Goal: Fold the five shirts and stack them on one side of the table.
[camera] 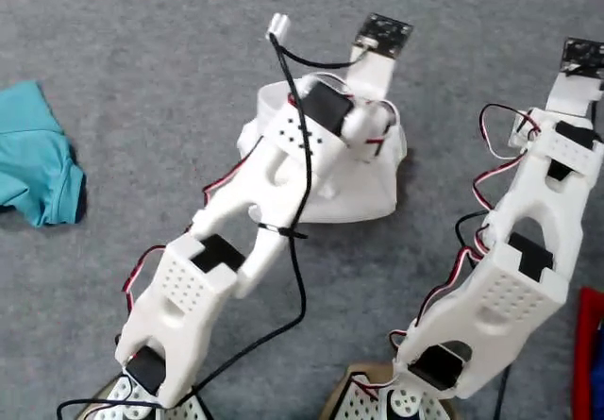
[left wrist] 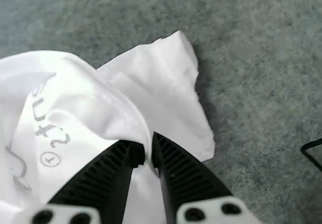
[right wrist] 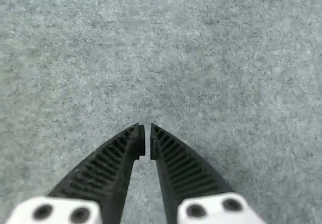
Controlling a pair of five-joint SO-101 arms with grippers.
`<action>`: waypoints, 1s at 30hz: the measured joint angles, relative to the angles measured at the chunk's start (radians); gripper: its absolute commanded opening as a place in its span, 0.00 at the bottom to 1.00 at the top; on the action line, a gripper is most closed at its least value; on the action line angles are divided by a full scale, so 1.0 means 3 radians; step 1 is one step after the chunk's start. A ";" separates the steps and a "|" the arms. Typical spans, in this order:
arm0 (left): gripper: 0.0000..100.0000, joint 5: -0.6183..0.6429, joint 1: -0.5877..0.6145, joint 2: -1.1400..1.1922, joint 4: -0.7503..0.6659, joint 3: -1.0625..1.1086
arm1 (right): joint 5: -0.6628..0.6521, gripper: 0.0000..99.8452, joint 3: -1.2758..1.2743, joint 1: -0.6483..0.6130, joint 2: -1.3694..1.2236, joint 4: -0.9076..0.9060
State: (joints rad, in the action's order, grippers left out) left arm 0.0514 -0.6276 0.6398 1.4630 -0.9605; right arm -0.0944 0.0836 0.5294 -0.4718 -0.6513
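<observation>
The white shirt (camera: pixel 363 198) lies bunched on the grey bench (camera: pixel 142 71) in the upper centre of the high view, under the left arm. The heap is slightly wider across the frame than up it, with a straight edge along its lower side. The left gripper (left wrist: pixel 148 153) has its jaws closed on a fold of that shirt, a loose corner poking out beyond them. At the frame's right the right gripper (right wrist: pixel 147 142) hangs over the bench, jaws closed on nothing, and a teal shirt (camera: pixel 33 151) sits crumpled at the left edge.
</observation>
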 measured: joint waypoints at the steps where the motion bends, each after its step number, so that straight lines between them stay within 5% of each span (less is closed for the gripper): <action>1: 0.02 0.0015 -0.0031 0.0005 -0.0046 0.0000 | 0.0000 0.04 0.0000 0.0005 0.0000 0.0000; 14: 0.03 0.0020 -0.0394 0.0286 -0.0481 -0.0005 | 0.0000 0.04 0.0000 0.0102 0.0000 0.0056; 21: 0.31 0.0102 -0.0399 0.0455 -0.0481 -0.0005 | 0.0005 0.04 0.0000 0.0102 0.0000 0.0056; 30: 0.27 0.0634 0.0020 0.0373 -0.0169 -0.0752 | -0.0005 0.04 0.0031 0.0077 0.0000 -0.0031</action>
State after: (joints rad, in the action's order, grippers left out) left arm 0.2417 -0.6214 0.7518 1.4124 -1.1861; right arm -0.0959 0.0928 0.5524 -0.4718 -0.6605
